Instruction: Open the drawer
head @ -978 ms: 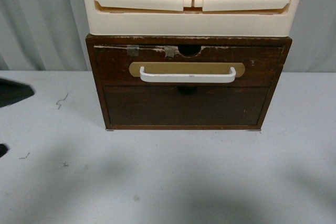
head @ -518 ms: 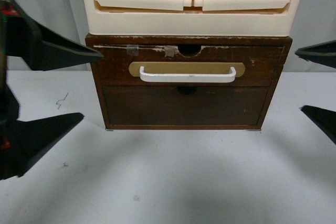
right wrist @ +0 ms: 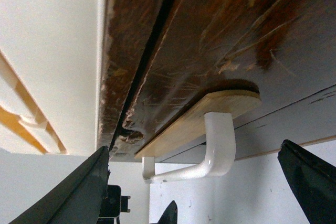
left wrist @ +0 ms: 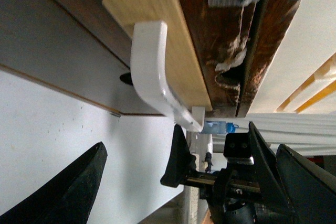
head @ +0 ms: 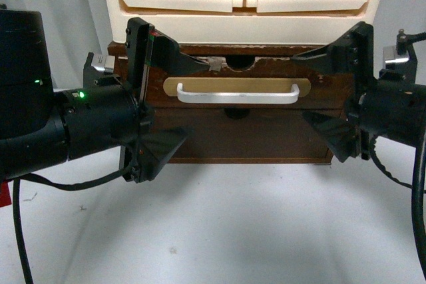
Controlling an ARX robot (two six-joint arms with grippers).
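Jaws wide apart and empty on two grippers, left gripper and right gripper, flanking one white bar handle on one tan oval plate. One drawer, closed, above one plain front, beneath cream plastic drawers, on white surface.

Both arms point forward at about the same height, the chunky black left arm with a little green light lit near its wrist, and the right arm across from it. The left gripper has its jaws spread wide, one finger high and one low. The right gripper is splayed open the same way.
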